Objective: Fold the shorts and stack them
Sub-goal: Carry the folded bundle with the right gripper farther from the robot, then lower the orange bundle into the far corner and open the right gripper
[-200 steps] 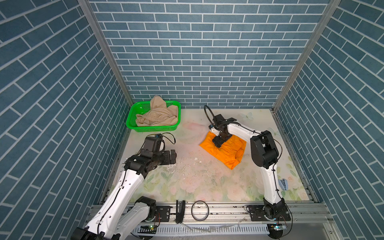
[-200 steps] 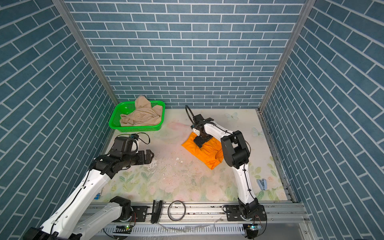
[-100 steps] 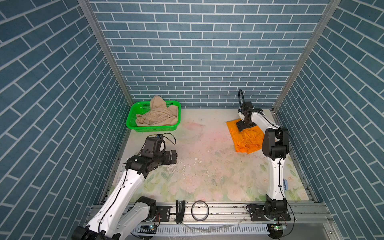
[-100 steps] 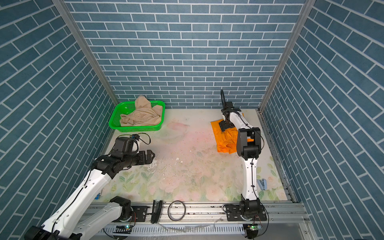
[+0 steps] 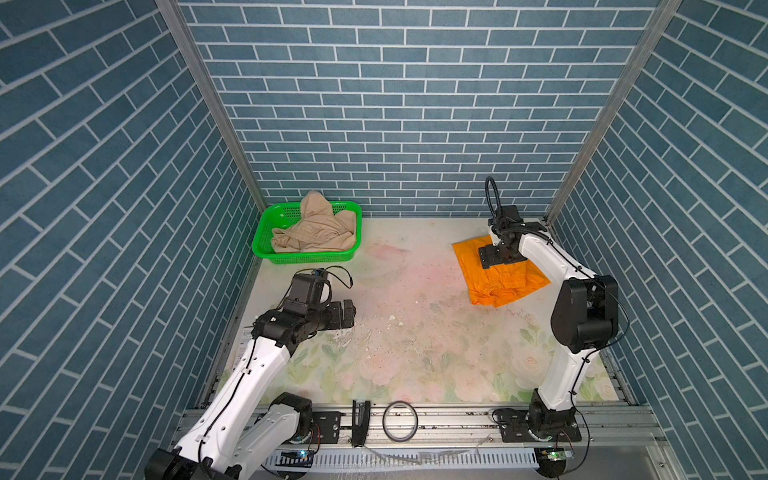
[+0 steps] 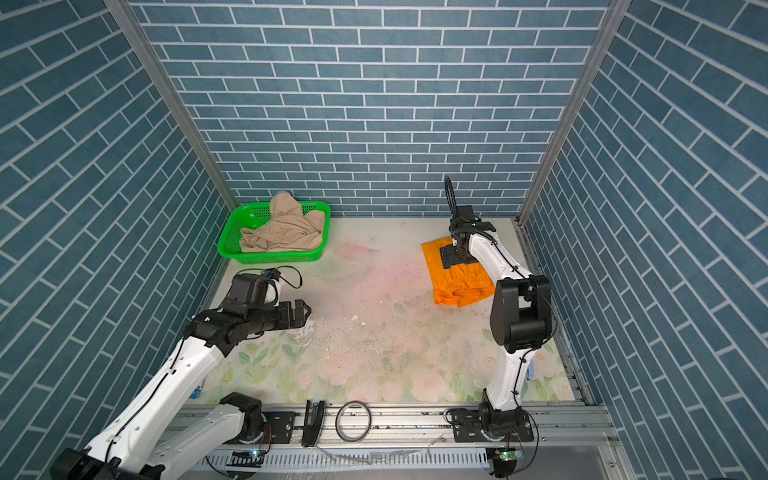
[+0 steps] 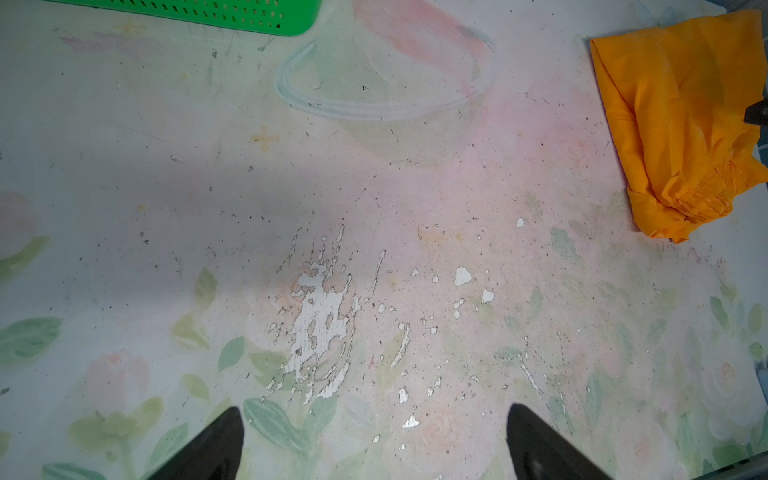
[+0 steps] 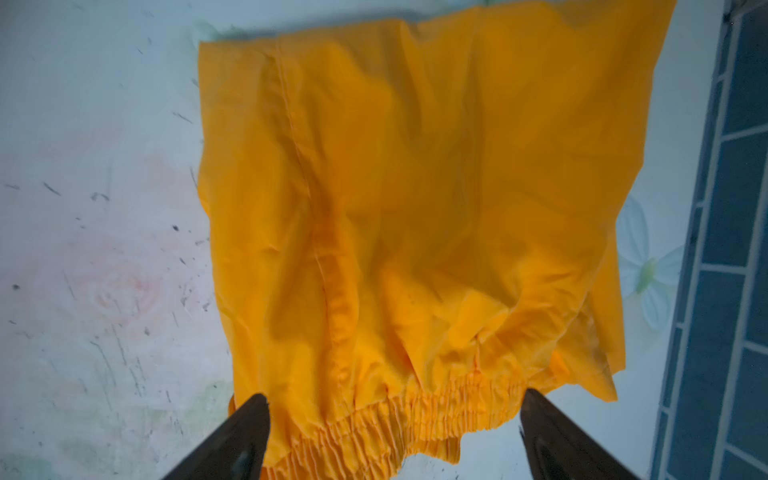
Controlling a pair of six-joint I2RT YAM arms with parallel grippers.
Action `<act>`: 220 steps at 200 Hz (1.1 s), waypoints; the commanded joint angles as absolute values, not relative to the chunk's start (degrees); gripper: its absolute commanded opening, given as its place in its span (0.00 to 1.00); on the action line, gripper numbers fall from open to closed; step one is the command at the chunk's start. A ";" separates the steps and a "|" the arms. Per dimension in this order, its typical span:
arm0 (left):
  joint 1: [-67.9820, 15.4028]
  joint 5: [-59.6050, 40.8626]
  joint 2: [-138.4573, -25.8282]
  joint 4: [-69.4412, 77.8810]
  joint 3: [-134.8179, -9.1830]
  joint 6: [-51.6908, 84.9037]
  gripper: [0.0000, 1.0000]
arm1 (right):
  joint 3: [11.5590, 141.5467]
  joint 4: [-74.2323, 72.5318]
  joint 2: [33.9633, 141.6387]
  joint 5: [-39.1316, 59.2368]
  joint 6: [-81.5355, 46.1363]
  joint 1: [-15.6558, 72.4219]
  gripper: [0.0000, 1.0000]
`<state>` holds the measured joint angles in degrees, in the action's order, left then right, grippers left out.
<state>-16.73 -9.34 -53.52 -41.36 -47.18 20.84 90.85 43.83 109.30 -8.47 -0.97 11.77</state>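
The orange shorts point(image 5: 505, 282) point(image 6: 461, 284) lie folded on the table at the back right, close to the right wall, and also show in the left wrist view point(image 7: 673, 124). My right gripper point(image 5: 484, 257) point(image 6: 444, 257) hovers over their far part, open. In the right wrist view its fingertips point(image 8: 390, 407) stand wide on either side of the gathered waistband of the orange shorts point(image 8: 415, 208), holding nothing. The beige shorts point(image 5: 316, 237) point(image 6: 286, 232) sit crumpled in the green basket point(image 5: 307, 257) point(image 6: 274, 257) at the back left. My left gripper point(image 5: 351, 311) point(image 6: 305, 309) point(image 7: 374, 415) is open above bare table.
Blue brick walls close in the table at the left, back and right. The floral table cover has a worn white patch point(image 7: 320, 324) near the left gripper. A tape ring point(image 5: 400, 419) and a black clip point(image 5: 360, 422) lie on the front rail. The basket's corner point(image 7: 232, 16) shows in the left wrist view.
The right arm swung from the table's middle to the back right, and the orange shorts moved there with it. Its jaws have spread wider. The left arm has not moved.
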 commanded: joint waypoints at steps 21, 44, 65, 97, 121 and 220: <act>-16.26 -10.75 -54.44 -39.70 -45.98 21.52 1.00 | 86.71 42.78 111.80 -7.28 -6.44 10.50 0.95; -16.26 -11.24 -54.88 -39.32 -45.75 21.79 1.00 | 86.23 41.75 114.52 -7.50 -7.38 9.44 0.95; -16.26 -11.43 -54.89 -39.05 -45.32 21.96 1.00 | 88.35 42.44 118.29 -9.01 -7.15 8.70 0.95; -16.26 -11.58 -54.65 -38.14 -44.39 22.24 1.00 | 93.02 42.23 124.14 -11.85 -6.11 7.61 0.95; -16.26 -11.82 -54.43 -38.49 -44.08 22.41 1.00 | 98.83 43.87 129.40 -12.10 -4.68 5.98 0.95; -16.26 -8.20 -54.53 -40.23 -46.09 21.42 1.00 | 118.72 49.03 138.79 -14.37 4.42 0.97 0.95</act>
